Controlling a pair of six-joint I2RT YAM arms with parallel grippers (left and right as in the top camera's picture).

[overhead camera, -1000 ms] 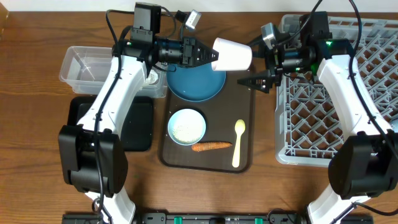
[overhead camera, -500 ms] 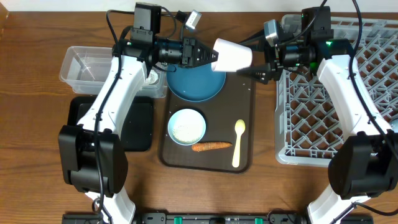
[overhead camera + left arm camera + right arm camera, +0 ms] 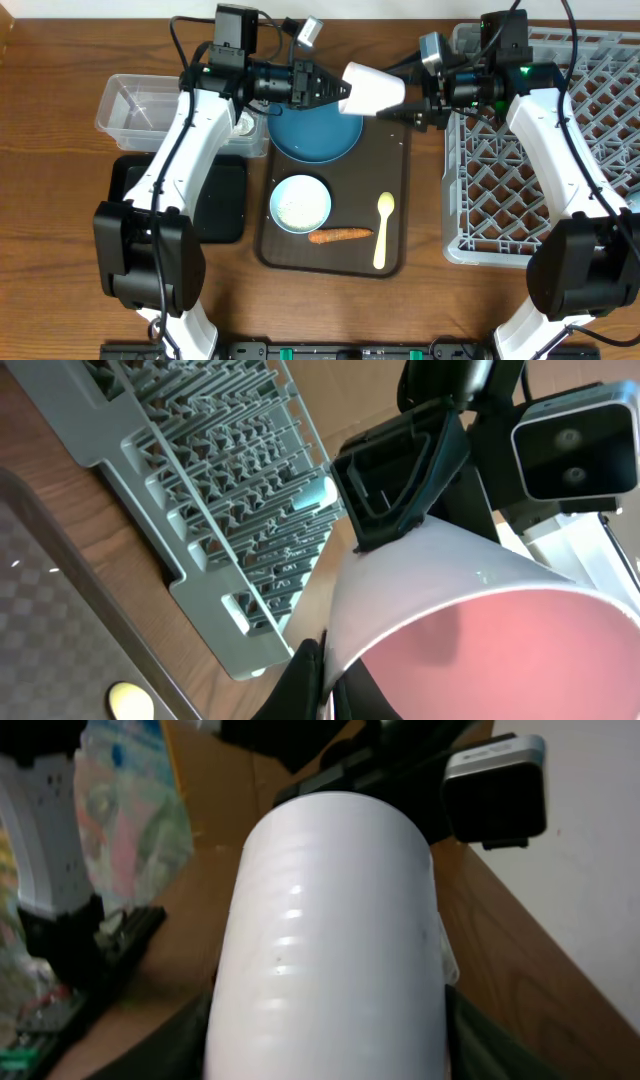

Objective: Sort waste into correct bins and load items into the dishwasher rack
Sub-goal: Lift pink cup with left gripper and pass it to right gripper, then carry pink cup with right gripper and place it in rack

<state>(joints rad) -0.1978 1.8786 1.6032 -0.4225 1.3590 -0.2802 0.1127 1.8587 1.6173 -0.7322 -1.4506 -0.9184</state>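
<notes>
My left gripper [image 3: 343,92] is shut on the rim of the pink cup [image 3: 375,88], white outside and pink inside, and holds it on its side in the air above the serving tray's far end. In the left wrist view the cup [image 3: 480,610] fills the lower right, its rim pinched by my fingers [image 3: 325,680]. My right gripper [image 3: 405,108] is closed on the cup, with its fingers on either side of the cup's base [image 3: 330,940]. The dark blue bowl [image 3: 315,135], the small light blue bowl of rice [image 3: 300,203], the carrot piece [image 3: 340,236] and the yellow spoon [image 3: 383,230] lie on the tray.
The grey dishwasher rack [image 3: 560,150] stands at the right. The clear tub [image 3: 150,110] is at the far left, with the black tray [image 3: 228,200] in front of it. The brown serving tray [image 3: 390,160] is in the middle.
My right gripper has closed on the cup's base. My left gripper has kept the cup still.
</notes>
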